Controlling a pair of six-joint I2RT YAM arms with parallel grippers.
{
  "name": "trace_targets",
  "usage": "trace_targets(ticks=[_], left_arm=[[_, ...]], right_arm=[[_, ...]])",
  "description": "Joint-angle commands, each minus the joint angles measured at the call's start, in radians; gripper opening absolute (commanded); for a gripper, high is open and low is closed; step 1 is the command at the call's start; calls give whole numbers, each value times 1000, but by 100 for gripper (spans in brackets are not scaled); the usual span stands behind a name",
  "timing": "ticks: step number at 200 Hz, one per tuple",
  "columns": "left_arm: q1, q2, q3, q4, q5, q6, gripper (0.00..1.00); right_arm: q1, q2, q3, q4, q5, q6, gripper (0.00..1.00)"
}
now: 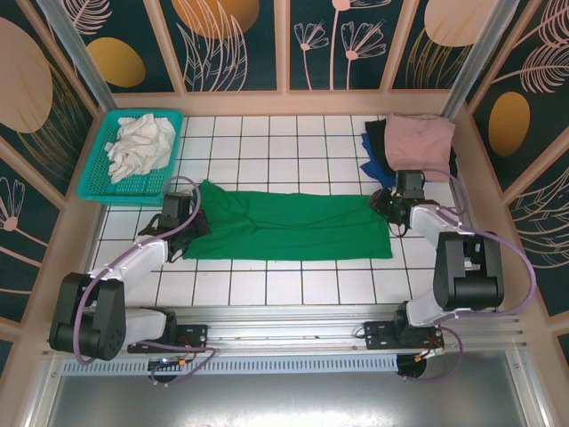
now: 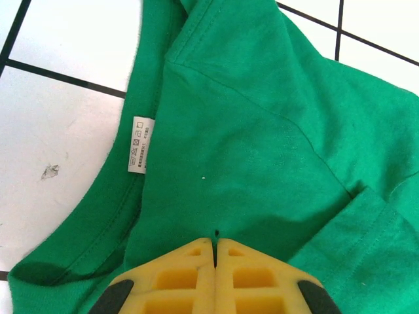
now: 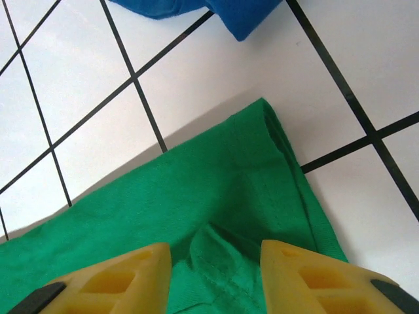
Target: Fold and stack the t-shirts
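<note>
Found green shirt stretched flat for folding: neck end pinched by left gripper, hem under spread right gripper.

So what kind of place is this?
Probably a robot test booth, not a home: a white tiled table boxed in by flower-patterned panels, with two arms bolted to a metal rail.

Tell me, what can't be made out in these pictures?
Left wrist view: the shut left gripper hides whether it pinches the green t-shirt; the care label has print too small to read.
Top view: the pink t-shirt hides most of the black t-shirt and blue t-shirt under it.
Right wrist view: the top edge cuts off the blue t-shirt.
</note>
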Motion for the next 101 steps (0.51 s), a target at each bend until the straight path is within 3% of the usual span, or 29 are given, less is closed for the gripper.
trace_targets(ticks=[1, 101], left_arm=[[-1, 8, -7, 17, 9, -8, 0], [-1, 16, -9, 24, 8, -8, 0]], right_arm=[[15, 40, 23, -21, 12, 17, 41], [34, 132, 109, -50, 33, -1, 43]])
